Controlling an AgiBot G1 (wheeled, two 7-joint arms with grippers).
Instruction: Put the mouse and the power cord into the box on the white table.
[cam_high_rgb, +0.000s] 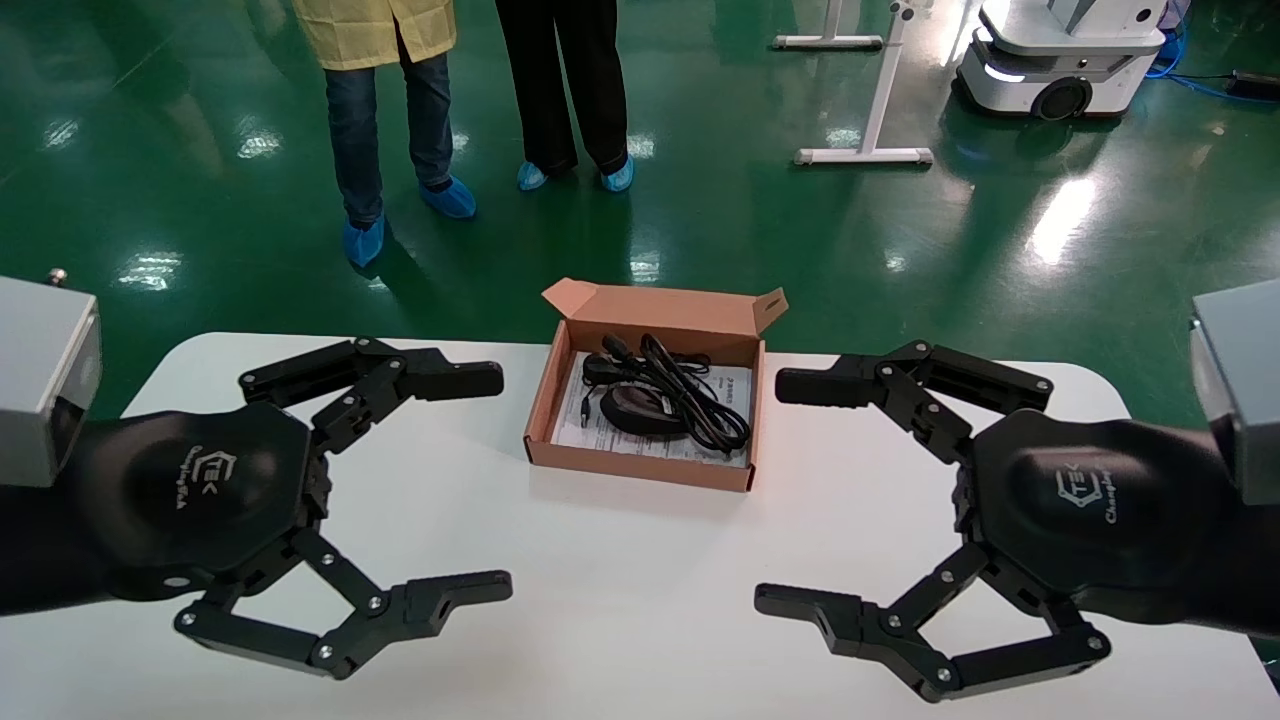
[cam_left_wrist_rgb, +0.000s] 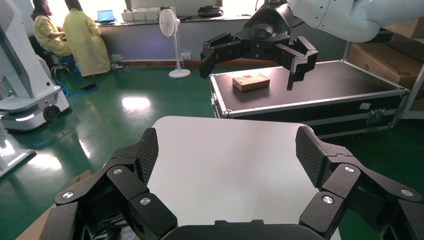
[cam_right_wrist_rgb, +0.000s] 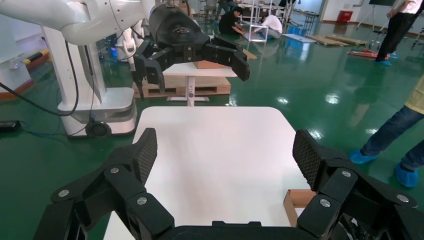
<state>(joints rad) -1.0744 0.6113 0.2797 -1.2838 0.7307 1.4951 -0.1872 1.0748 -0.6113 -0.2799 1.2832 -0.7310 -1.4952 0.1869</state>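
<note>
The box (cam_high_rgb: 545, 400) stands open at the far middle of the white table (cam_high_rgb: 640, 610), its flap lid raised at the back. Inside it lie the black oval mouse (cam_high_rgb: 638, 410) and, beside and over it, the coiled power cord (cam_high_rgb: 705, 400), on a printed white sheet. My left gripper (cam_high_rgb: 505, 483) hovers open to the left of the box with nothing between its fingers. To the right of the box, my right gripper (cam_high_rgb: 768, 492) mirrors it, open and empty. The right wrist view shows a corner of the box (cam_right_wrist_rgb: 300, 197) past its own open gripper (cam_right_wrist_rgb: 225, 150). Bare table (cam_left_wrist_rgb: 225, 130), my right gripper and a flight case lie beyond the left wrist's gripper (cam_left_wrist_rgb: 227, 157).
Two people (cam_high_rgb: 390, 100) (cam_high_rgb: 565, 90) stand on the green floor just past the table's far edge. A white mobile robot base (cam_high_rgb: 1060, 60) and a white stand (cam_high_rgb: 870, 150) are farther back right. A black flight case (cam_left_wrist_rgb: 320, 92) sits beyond the table's right end.
</note>
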